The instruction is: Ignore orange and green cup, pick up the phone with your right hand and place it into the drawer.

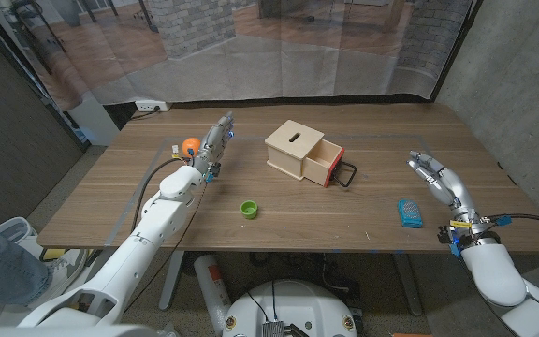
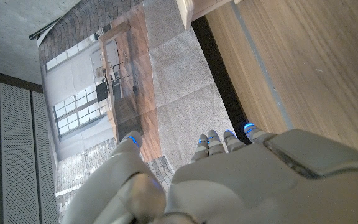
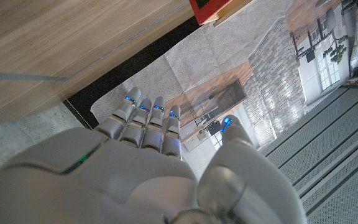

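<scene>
Nothing of the task is done yet, as far as the pictures show. The phone [image 1: 409,212], in its blue case, lies flat on the wooden surface [image 1: 363,201] near the front edge on your right side, untouched. Your right hand [image 1: 435,180] stands just beside it, a little behind and to the outside, fingers stretched out and apart, grasping nothing; the right wrist view shows the same straight, released fingers [image 3: 143,121].

The wooden box [image 1: 294,148] sits mid-surface with its red-fronted drawer [image 1: 327,168] already pulled out toward your right, so the opening looks ready to take the phone. That drawer is well apart from the phone, so a carry across is still ahead.

Your left hand [image 1: 216,142] is raised near the orange [image 1: 189,145] at the far left, fingers extended and empty. The green cup [image 1: 248,209] stands alone toward the front, between the arms.

Still to do, by my reading: bring the right hand over the phone, grasp it, lift, move it to the drawer and release it.
</scene>
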You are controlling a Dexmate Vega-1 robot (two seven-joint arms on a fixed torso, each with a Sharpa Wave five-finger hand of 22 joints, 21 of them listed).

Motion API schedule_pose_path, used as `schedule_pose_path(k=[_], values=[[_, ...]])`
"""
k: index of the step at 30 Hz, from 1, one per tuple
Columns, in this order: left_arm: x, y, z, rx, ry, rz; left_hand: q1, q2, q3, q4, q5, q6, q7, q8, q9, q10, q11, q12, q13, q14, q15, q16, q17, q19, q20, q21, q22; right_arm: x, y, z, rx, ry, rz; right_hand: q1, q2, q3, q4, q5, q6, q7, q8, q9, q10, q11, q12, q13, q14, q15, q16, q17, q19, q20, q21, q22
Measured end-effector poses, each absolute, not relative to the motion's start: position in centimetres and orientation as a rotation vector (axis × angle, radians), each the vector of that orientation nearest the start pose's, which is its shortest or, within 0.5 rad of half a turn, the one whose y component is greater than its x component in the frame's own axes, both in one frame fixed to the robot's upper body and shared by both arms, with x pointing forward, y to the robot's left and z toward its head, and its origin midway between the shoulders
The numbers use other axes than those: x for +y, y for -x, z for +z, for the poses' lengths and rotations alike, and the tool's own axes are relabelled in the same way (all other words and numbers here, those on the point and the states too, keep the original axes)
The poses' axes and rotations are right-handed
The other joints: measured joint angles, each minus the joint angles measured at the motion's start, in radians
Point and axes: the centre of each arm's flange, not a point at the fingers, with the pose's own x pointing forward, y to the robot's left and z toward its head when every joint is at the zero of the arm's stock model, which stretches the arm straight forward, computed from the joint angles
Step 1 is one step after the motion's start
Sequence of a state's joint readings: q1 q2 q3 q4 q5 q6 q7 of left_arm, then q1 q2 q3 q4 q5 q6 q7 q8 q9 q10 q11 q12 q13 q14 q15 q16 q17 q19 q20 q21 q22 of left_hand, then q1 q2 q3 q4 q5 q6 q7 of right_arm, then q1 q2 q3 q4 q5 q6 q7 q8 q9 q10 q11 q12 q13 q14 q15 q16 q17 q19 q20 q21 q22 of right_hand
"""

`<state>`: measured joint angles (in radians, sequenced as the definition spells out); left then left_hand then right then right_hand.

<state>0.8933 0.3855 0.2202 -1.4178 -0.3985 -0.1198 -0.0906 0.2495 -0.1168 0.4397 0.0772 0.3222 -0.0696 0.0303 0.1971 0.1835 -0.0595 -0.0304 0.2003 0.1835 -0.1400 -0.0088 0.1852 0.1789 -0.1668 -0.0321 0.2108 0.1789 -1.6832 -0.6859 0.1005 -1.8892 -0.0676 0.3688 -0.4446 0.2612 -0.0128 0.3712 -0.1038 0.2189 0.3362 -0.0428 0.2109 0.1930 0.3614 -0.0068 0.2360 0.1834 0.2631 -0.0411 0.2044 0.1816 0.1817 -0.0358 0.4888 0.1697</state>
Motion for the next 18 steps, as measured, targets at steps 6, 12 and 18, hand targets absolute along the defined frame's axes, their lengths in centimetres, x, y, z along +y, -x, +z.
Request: schedule_pose_path(k=[6,12,18], values=[[26.25,-64.40,-1.67,-0.571,-0.069,-0.227,0.004,0.004,0.000,0.000,0.000,0.000,0.000,0.000,0.000,0.000,0.000,0.000,0.000,0.000,0.000,0.000,0.000,0.000,0.000,0.000,0.000,-37.62,-44.14,-12.72,-0.734,0.626,-0.237,0.000,0.000,0.000,0.000,0.005,0.011,0.000,0.000,0.000,0.009,-0.009,0.007,0.000,0.013,-0.002,0.000,0.000,0.004,-0.004,-0.005,0.000],[26.26,-64.39,-1.65,-0.572,-0.070,-0.228,0.004,0.004,0.000,0.000,0.000,0.000,0.000,0.000,0.000,0.000,0.000,0.000,0.000,0.000,0.000,0.000,0.000,0.000,0.000,0.000,0.000,-37.64,-44.00,-12.79,-0.735,0.646,-0.246,0.008,-0.008,0.000,-0.008,0.008,0.022,-0.003,0.004,0.000,0.021,-0.021,0.007,0.005,0.026,0.001,0.000,0.000,0.015,-0.001,-0.013,0.000],[26.33,-64.33,-1.55,-0.572,-0.073,-0.227,0.004,0.004,0.000,0.000,0.000,0.000,0.000,0.000,0.000,0.000,0.000,0.000,0.000,0.000,0.000,0.000,0.000,0.000,0.000,0.000,0.000,-37.61,-43.83,-12.96,-0.734,0.680,-0.262,0.020,-0.010,0.001,-0.015,0.008,0.029,-0.007,0.004,0.000,0.027,-0.027,0.007,0.005,0.042,0.001,0.000,0.000,0.022,-0.007,-0.013,0.000]])
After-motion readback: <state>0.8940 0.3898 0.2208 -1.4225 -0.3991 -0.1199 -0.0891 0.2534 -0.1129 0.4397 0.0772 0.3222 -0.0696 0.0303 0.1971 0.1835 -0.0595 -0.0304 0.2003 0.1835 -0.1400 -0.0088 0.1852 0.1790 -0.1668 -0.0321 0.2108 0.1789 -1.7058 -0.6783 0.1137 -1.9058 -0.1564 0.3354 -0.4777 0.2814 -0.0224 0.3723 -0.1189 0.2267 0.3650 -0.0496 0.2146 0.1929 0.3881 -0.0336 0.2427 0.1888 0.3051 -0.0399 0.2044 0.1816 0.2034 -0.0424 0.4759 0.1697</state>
